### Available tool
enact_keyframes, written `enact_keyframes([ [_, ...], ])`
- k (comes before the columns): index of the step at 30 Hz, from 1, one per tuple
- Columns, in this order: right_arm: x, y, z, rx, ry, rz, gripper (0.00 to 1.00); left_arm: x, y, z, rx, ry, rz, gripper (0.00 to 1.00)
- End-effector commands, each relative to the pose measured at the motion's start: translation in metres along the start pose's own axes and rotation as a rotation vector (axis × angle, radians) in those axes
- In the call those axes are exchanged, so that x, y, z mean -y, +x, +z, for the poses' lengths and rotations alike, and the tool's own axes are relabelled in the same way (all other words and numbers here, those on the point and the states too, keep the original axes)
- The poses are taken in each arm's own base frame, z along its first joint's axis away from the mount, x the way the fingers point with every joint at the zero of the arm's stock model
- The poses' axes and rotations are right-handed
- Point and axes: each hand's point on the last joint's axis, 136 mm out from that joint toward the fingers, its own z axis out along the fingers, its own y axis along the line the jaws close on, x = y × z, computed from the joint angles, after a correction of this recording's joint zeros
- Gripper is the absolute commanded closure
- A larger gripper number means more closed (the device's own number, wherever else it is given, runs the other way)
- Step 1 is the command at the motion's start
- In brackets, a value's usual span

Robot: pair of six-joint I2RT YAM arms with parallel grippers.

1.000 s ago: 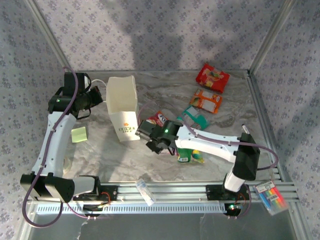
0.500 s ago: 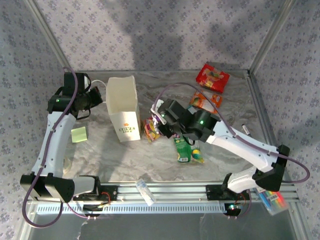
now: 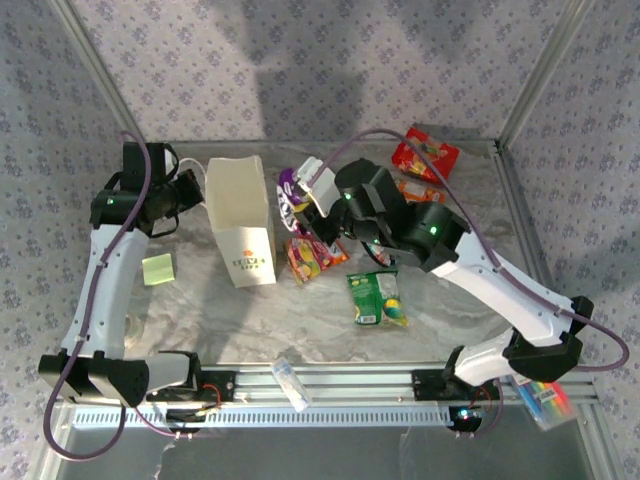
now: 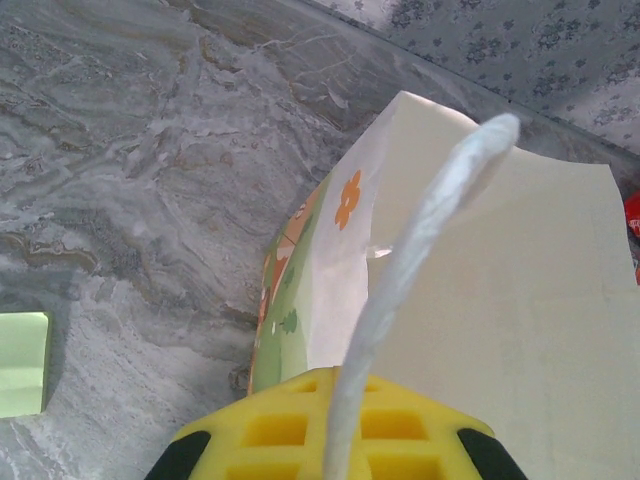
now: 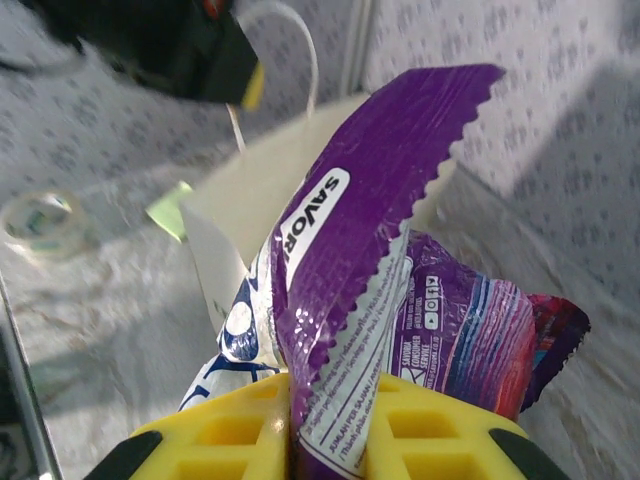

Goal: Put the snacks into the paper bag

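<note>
The cream paper bag (image 3: pixel 243 212) stands upright with its mouth open, at the left of the table. My left gripper (image 4: pixel 335 425) is shut on its white cord handle (image 4: pixel 425 235), at the bag's far left side (image 3: pixel 188 190). My right gripper (image 3: pixel 310 200) is shut on the purple snack (image 5: pixel 375 215), held in the air just right of the bag's rim (image 5: pixel 275 190). On the table lie a red-orange packet (image 3: pixel 316 254), a green packet (image 3: pixel 377 297), a red packet (image 3: pixel 425 153) and an orange packet (image 3: pixel 418 190), the last partly hidden by my right arm.
A green sticky note (image 3: pixel 157 268) lies left of the bag, with a tape roll (image 5: pixel 35 220) nearby. A clear plastic tube (image 3: pixel 290 382) rests on the front rail. A pack of markers (image 3: pixel 543 392) sits at the front right corner. Metal posts frame the back corners.
My right arm has swung from the table's front middle up and back to the bag's rim, carrying the purple packet. The left gripper has kept its hold on the handle.
</note>
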Motion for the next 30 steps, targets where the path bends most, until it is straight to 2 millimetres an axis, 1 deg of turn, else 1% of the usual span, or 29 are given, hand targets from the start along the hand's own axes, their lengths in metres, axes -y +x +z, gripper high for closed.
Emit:
enact_keyframes([
  [1, -0.01, -0.046, -0.011, 0.146, -0.082, -0.026, 0.79, 0.003, -0.005, -0.011, 0.03, 0.013, 0.01, 0.98],
  [3, -0.017, -0.053, -0.01, 0.164, -0.125, -0.025, 0.79, 0.003, -0.006, -0.012, 0.032, 0.015, 0.01, 0.98],
  [4, -0.02, -0.064, -0.011, 0.204, -0.144, -0.023, 0.79, 0.003, -0.006, -0.012, 0.032, 0.014, 0.012, 0.98],
  [10, -0.03, -0.094, -0.004, 0.283, -0.217, -0.002, 0.79, 0.002, -0.004, -0.008, 0.021, 0.011, 0.013, 0.98],
  [17, -0.049, -0.132, 0.0, 0.389, -0.354, 0.028, 0.8, 0.001, 0.001, -0.004, 0.01, 0.012, 0.009, 0.98],
  [19, -0.05, -0.139, 0.007, 0.403, -0.368, 0.045, 0.8, 0.0, 0.001, -0.004, 0.011, 0.011, 0.01, 0.98],
  [20, -0.05, -0.142, 0.009, 0.409, -0.368, 0.054, 0.8, 0.001, 0.001, -0.004, 0.012, 0.011, 0.012, 0.98],
  [23, -0.044, -0.145, 0.024, 0.419, -0.361, 0.072, 0.8, 0.0, 0.0, -0.004, 0.016, 0.006, 0.013, 0.98],
  [30, -0.024, -0.152, 0.057, 0.415, -0.391, 0.165, 0.81, 0.0, 0.0, -0.004, 0.013, 0.008, 0.018, 0.98],
])
